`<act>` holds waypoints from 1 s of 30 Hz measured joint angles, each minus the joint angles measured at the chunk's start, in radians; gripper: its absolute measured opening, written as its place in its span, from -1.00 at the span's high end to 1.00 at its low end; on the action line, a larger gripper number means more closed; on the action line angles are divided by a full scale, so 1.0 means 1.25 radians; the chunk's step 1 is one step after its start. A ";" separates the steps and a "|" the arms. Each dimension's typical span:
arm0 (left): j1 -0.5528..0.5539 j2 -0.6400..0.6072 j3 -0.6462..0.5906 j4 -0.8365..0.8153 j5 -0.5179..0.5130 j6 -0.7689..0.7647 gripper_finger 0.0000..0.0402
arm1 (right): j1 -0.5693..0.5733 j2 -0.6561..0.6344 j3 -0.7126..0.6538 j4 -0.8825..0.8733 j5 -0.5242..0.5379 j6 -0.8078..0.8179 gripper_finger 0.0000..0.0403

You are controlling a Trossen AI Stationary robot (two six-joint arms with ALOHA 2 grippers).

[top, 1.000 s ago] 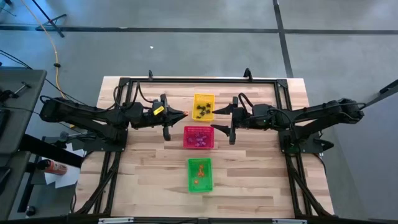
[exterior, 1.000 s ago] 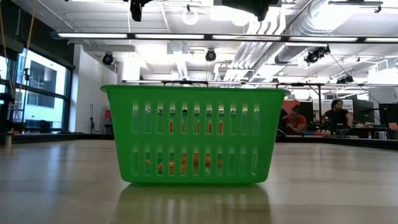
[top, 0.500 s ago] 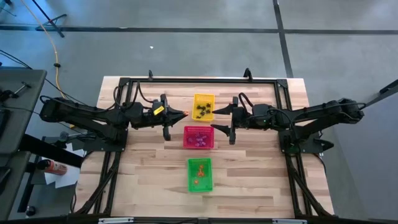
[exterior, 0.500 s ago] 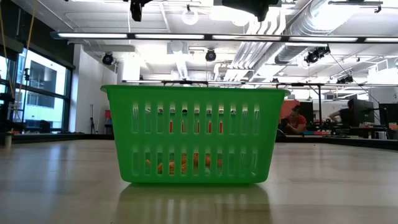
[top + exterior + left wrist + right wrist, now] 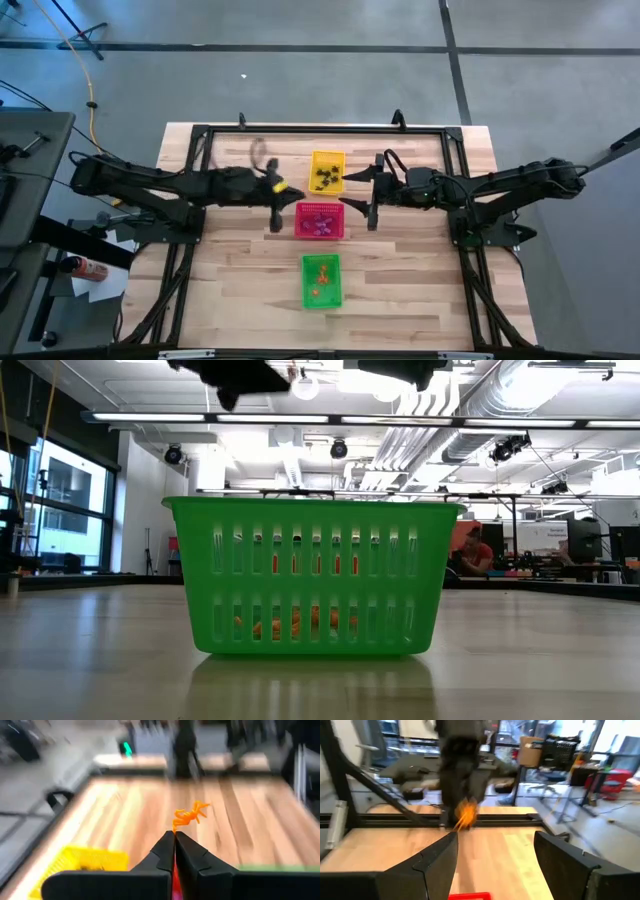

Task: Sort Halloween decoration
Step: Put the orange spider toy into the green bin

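With most trinkets already in baskets, our left end effector (image 5: 174, 836), clamped on an orange trinket (image 5: 190, 815) beside the red basket (image 5: 320, 220), must reach the green basket (image 5: 321, 281); our right end effector (image 5: 496, 851) waits apart.

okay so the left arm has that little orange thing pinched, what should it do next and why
Probably carry it on toward the green basket and release it there. The left gripper is shut on the orange trinket, up near the red basket, and the green one already holds orange pieces, while the yellow basket holds black ones. The right gripper waits open by the yellow basket.
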 joint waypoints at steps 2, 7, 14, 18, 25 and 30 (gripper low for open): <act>-0.003 0.045 0.036 -0.068 0.035 0.020 1.00 | 0.000 -0.001 0.000 0.011 0.019 -0.021 -0.27; -0.049 0.155 0.112 -0.144 0.086 0.127 1.00 | 0.000 -0.019 0.000 0.019 0.061 -0.060 -0.27; -0.112 0.301 0.182 -0.148 0.142 0.262 1.00 | -0.011 -0.055 0.000 0.008 0.093 -0.066 -0.27; -0.143 0.375 0.221 -0.143 0.167 0.320 1.00 | -0.022 -0.058 0.000 0.009 0.092 -0.065 -0.27; -0.200 0.477 0.274 -0.152 0.180 0.434 1.00 | -0.030 -0.059 0.000 -0.003 0.092 -0.064 -0.27; -0.228 0.518 0.279 -0.146 0.174 0.481 1.00 | -0.030 -0.059 0.000 -0.012 0.091 -0.064 -0.27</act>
